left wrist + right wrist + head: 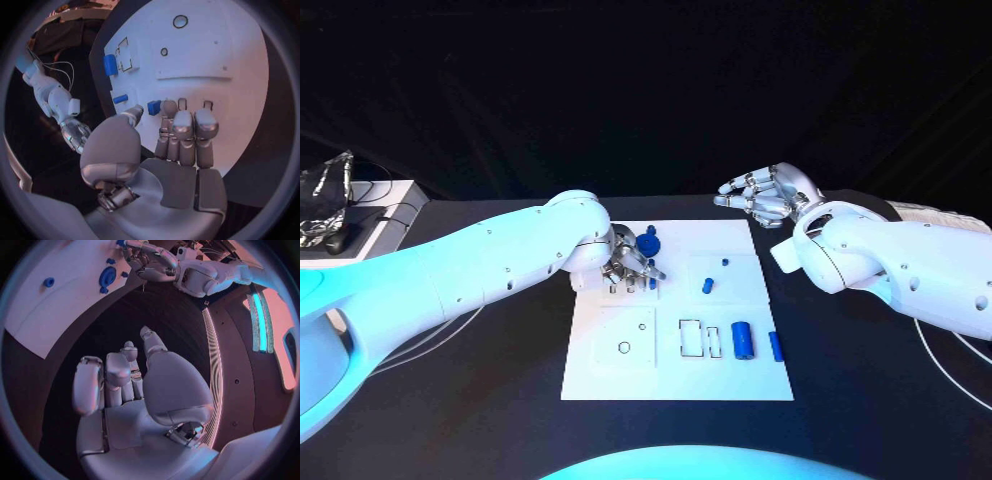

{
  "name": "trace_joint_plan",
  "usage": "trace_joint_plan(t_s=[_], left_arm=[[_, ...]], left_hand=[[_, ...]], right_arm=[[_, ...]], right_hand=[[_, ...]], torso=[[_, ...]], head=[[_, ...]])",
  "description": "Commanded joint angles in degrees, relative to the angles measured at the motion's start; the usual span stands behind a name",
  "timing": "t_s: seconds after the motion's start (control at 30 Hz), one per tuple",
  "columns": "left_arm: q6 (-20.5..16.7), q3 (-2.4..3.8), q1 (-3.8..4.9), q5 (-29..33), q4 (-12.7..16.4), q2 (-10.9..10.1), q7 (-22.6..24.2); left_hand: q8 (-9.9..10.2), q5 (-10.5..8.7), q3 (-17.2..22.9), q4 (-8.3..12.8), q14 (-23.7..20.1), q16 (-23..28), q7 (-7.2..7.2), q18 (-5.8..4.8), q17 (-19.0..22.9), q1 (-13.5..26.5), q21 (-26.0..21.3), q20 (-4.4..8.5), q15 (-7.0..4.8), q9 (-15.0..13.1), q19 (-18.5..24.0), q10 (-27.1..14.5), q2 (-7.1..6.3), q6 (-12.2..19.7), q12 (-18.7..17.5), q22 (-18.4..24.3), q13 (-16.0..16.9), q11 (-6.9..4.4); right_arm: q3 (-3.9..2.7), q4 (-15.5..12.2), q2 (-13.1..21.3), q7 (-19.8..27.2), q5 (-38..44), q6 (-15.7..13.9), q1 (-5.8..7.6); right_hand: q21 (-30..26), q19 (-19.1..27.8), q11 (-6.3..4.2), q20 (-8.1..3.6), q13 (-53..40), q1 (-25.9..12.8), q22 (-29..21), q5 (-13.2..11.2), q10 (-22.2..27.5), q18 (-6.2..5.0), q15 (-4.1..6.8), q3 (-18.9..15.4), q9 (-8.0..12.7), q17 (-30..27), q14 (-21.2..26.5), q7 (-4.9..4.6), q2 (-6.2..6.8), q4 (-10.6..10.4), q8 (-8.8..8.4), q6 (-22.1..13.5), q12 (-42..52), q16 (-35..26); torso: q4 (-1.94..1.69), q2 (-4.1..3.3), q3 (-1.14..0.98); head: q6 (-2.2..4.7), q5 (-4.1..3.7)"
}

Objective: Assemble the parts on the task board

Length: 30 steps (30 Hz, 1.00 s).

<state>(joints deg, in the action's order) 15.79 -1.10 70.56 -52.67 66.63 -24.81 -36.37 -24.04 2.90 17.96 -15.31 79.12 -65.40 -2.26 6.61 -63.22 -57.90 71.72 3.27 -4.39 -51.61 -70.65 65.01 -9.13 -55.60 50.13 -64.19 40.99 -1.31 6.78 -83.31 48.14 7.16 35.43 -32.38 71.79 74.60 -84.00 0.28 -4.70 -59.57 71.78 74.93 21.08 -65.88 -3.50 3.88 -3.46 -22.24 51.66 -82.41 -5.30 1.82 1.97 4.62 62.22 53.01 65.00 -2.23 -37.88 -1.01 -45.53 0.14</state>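
Observation:
The white task board point(678, 372) lies mid-table. My left hand point(629, 264) reaches down onto its far left part, by a row of small slots point(194, 104). A small blue part point(154, 107) sits on the board near the fingertips there, not held. A round blue part point(649, 243) stands just beyond that hand. Two small blue parts point(708, 285) lie mid-board. A blue cylinder point(743, 341) and a slim blue part point(775, 345) lie near the right edge. My right hand point(764, 195) hovers over the black table off the board's far right corner, fingers loosely bent, holding nothing.
Outlined recesses point(698, 338) and a round hole point(623, 347) mark the board's near half. A white stand with dark gear point(336, 205) sits at the table's far left. A pale object point(930, 212) lies behind my right arm. Thin cables point(408, 352) trail under the left arm.

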Motion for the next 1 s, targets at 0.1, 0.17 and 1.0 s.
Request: trace_joint_plan(t_s=[0.1,0.17,1.0], left_arm=[[1.57,-0.08,0.03,0.46,-0.42,0.37,0.31],[1.44,-0.11,0.03,0.46,-0.55,0.4,0.39],[-0.14,-0.19,0.0,0.78,-1.18,0.94,1.69]], left_hand=[[0.32,-0.01,-0.03,1.02,-0.25,0.11,0.03,-0.58,0.05,-0.81,-0.42,-0.03,0.17,-0.27,-0.16,-0.43,0.49,-0.48,0.24,-0.48,0.07,-0.13],[0.33,-0.01,0.06,1.26,-0.28,0.13,0.01,-0.58,0.06,-1.03,-0.51,-0.04,0.18,-0.31,-0.11,-0.46,0.66,-0.48,0.21,-0.49,0.05,-0.12],[0.5,-0.02,0.85,6.99,-0.56,0.34,0.04,-0.64,0.4,-3.05,-1.31,0.03,0.14,-0.68,0.04,-0.71,5.05,0.02,0.16,-1.0,-0.16,-0.19]], right_arm=[[-0.01,0.04,-0.18,0.35,0.61,1.0,-0.08],[-0.01,0.07,-0.25,0.34,0.61,1.09,-0.1],[-0.01,0.39,-0.86,0.08,0.75,1.84,-0.31]], right_hand=[[-0.09,-4.57,-0.12,-0.05,-0.11,-0.35,11.02,0.19,0.24,0.13,0.08,0.08,0.01,0.05,-0.1,-0.42,0.16,-0.37,-0.32,0.01,-0.08,-0.27],[-0.09,-4.57,-0.12,-0.05,-0.11,-0.35,11.02,0.19,0.24,0.13,0.08,0.08,0.01,0.05,-0.1,-0.42,0.16,-0.37,-0.32,0.01,-0.08,-0.27],[-0.09,-4.57,-0.1,-0.04,-0.17,-0.3,11.02,0.24,0.2,0.13,0.07,0.1,0.13,0.05,-0.11,-0.46,0.07,-0.29,-0.43,-0.05,-0.04,-0.27]], torso=[[-0.05,0.01,-0.04],[-0.08,0.02,-0.05],[-0.09,0.03,-0.04]], head=[[-0.29,-0.04],[-0.39,-0.05],[-0.85,0.05]])
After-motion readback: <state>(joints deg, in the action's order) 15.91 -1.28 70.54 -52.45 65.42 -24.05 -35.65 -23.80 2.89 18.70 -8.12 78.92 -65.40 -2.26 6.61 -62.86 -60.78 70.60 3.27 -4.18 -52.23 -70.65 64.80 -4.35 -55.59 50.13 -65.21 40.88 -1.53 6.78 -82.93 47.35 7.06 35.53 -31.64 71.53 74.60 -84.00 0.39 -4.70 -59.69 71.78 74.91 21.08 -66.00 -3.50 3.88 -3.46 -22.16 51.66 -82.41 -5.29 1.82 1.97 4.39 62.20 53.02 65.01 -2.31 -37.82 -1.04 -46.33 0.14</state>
